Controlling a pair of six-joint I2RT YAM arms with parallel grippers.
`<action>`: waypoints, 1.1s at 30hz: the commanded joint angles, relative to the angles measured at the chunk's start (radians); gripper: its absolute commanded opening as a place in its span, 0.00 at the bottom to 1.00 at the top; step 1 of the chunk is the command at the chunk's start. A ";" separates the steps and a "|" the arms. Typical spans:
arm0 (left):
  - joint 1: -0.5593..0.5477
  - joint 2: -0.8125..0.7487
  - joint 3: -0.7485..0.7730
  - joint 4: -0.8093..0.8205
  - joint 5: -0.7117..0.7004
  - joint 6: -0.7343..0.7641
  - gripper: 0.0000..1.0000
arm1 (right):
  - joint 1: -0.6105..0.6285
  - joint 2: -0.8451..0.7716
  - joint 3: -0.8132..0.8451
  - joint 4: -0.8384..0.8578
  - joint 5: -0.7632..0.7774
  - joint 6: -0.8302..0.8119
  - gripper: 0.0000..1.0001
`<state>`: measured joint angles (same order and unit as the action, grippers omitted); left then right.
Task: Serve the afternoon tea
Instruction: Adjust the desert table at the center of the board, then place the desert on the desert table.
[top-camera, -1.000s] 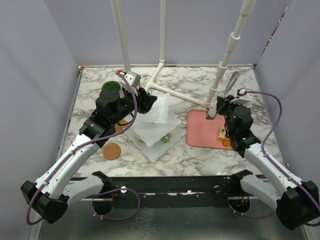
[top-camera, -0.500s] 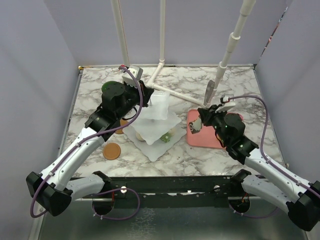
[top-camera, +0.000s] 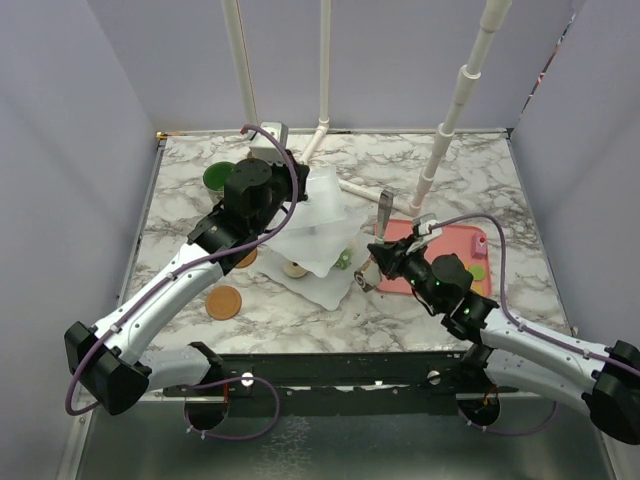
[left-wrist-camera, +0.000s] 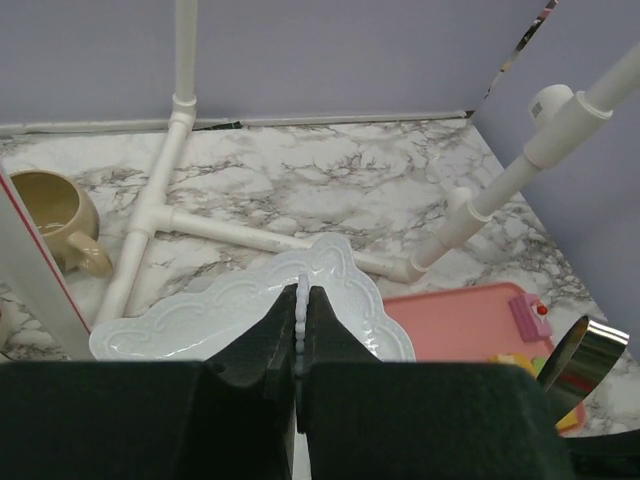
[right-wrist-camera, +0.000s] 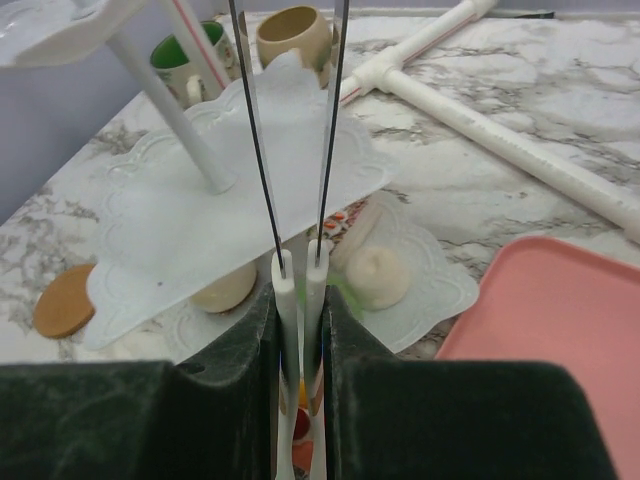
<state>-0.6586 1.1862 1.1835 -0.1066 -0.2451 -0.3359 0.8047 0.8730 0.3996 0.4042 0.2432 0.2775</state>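
**Right arm swings off the tray toward the stand**

Since half a second ago the right arm (top-camera: 520, 330) has swung from over the pink tray (top-camera: 460, 245) toward 9 o'clock. The right fingers (right-wrist-camera: 250, 335) now sit at the tray's left edge, just beside the tiered stand (top-camera: 318, 240). They are clenched on a pair of metal tongs (top-camera: 385, 205). In the right wrist view the tongs' two thin arms spread apart in a V in front of the stand's middle plate.

Over the same span the left arm (top-camera: 170, 290) has shifted toward 12 o'clock, baring more of the green-lined mug (top-camera: 218, 177). The stand's plates now look more splayed out. The left fingers (left-wrist-camera: 265, 340) are clenched on the wavy rim of one of the stand's upper plates.

The stand is at the middle of the marble surface (top-camera: 500, 170), and its post leans in the right wrist view. Cream toy pastries (right-wrist-camera: 375, 275) lie on the bottom plate, partly under the middle one. The green-lined mug stands at 10 o'clock from the stand, with the beige mug (left-wrist-camera: 45, 210) near it. One round coaster (top-camera: 224, 301) lies at 8 o'clock, apart from the stand. A second coaster (top-camera: 243, 259) is partly under the left arm.
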 joint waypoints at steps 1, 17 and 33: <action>-0.013 0.004 0.007 0.075 -0.024 -0.049 0.09 | 0.085 0.016 -0.051 0.215 0.039 -0.037 0.07; -0.011 -0.167 -0.090 0.045 0.217 0.080 0.76 | 0.364 0.290 -0.125 0.700 0.408 -0.137 0.06; -0.013 -0.202 -0.116 0.031 0.345 0.277 0.80 | 0.369 0.333 -0.156 0.810 0.316 -0.159 0.07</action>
<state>-0.6708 0.9634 1.0782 -0.0555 0.0277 -0.1230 1.1660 1.1950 0.2588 1.1294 0.5831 0.1394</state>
